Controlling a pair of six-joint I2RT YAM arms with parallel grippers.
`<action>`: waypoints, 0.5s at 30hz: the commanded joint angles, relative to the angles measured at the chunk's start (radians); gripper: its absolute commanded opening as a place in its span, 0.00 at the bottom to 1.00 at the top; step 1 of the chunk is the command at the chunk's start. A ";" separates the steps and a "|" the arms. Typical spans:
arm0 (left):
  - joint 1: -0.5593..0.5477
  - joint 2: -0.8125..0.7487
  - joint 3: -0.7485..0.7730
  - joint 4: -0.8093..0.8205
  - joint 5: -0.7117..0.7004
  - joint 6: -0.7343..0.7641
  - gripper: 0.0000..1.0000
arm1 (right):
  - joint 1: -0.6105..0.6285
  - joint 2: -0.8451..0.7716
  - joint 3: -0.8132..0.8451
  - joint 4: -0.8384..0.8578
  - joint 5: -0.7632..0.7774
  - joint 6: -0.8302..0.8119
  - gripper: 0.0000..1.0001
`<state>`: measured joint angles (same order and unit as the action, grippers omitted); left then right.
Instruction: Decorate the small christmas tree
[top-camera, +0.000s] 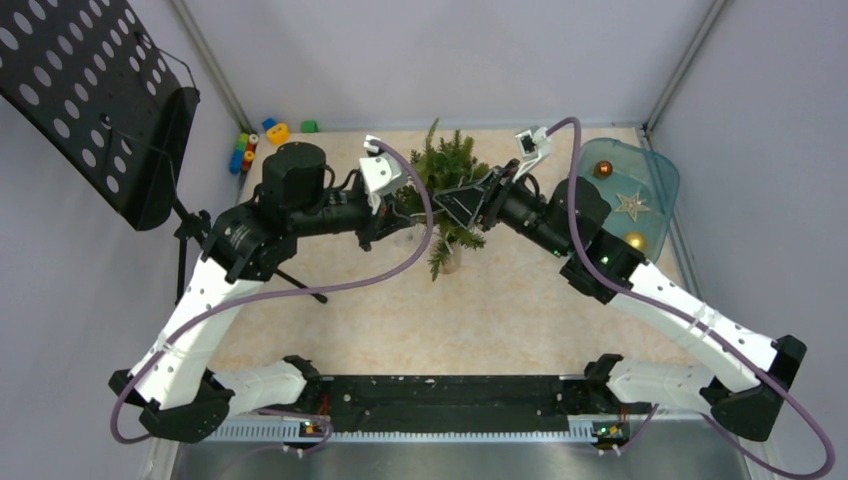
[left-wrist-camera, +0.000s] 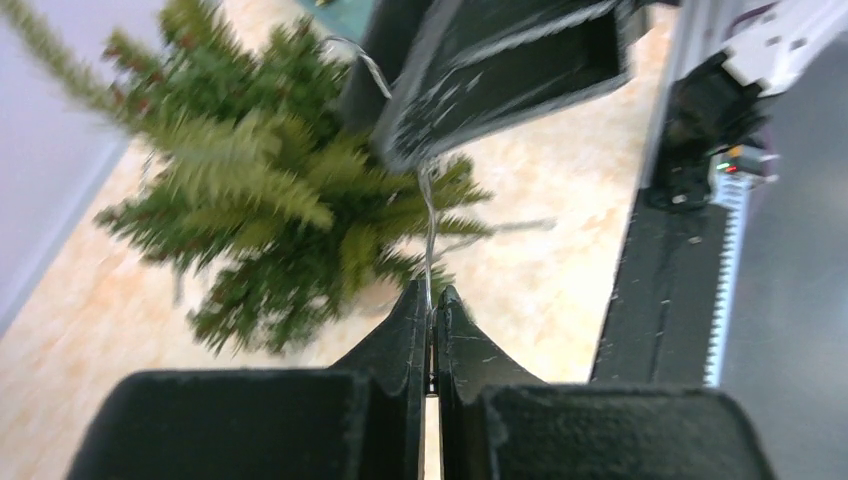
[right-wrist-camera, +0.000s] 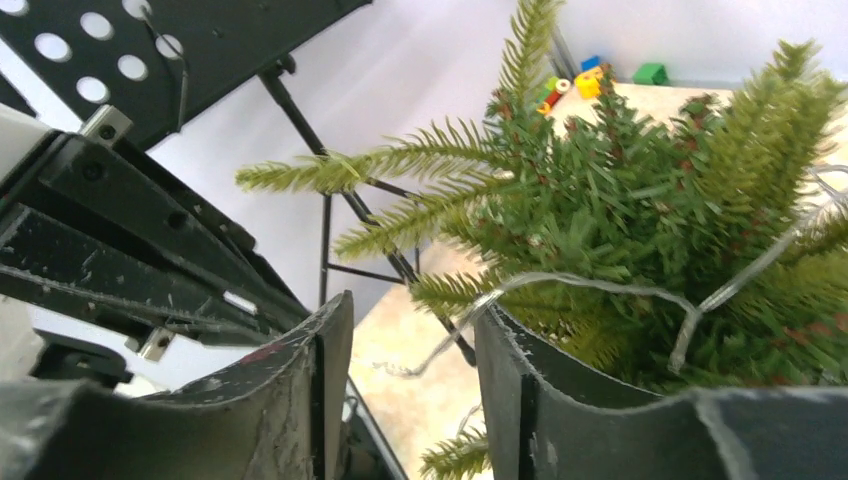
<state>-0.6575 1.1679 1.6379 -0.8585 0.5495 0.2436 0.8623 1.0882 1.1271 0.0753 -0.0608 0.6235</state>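
The small christmas tree (top-camera: 452, 165) stands at the back middle of the table, dark green, with both grippers at it. It also shows in the left wrist view (left-wrist-camera: 270, 200) and the right wrist view (right-wrist-camera: 650, 190). My left gripper (top-camera: 398, 216) is on the tree's left side. In its wrist view it (left-wrist-camera: 432, 300) is shut on a thin silver light wire (left-wrist-camera: 430, 215) that runs up towards the right gripper's black fingers (left-wrist-camera: 500, 80). My right gripper (top-camera: 462, 205) is on the tree's right side. In its wrist view it (right-wrist-camera: 415, 330) is open, and the wire (right-wrist-camera: 590, 285) lies over its right finger and into the branches.
A translucent blue tray (top-camera: 655, 165) at the back right holds a copper ball (top-camera: 603, 169), a pale star (top-camera: 631, 205) and a gold ball (top-camera: 635, 241). A black perforated music stand (top-camera: 100, 100) stands at the left. Coloured toy blocks (top-camera: 262, 136) lie at the back left.
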 joint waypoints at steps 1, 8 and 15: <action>0.010 -0.097 -0.060 -0.002 -0.198 0.100 0.00 | 0.011 -0.090 0.078 -0.151 0.042 -0.109 0.55; 0.075 -0.100 -0.153 0.000 -0.240 0.150 0.00 | 0.011 -0.197 0.107 -0.276 0.114 -0.187 0.68; 0.123 -0.027 -0.198 0.005 -0.189 0.179 0.00 | 0.011 -0.211 0.112 -0.304 0.140 -0.222 0.69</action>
<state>-0.5575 1.1114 1.4654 -0.8761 0.3424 0.3897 0.8642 0.8707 1.2095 -0.1921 0.0517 0.4446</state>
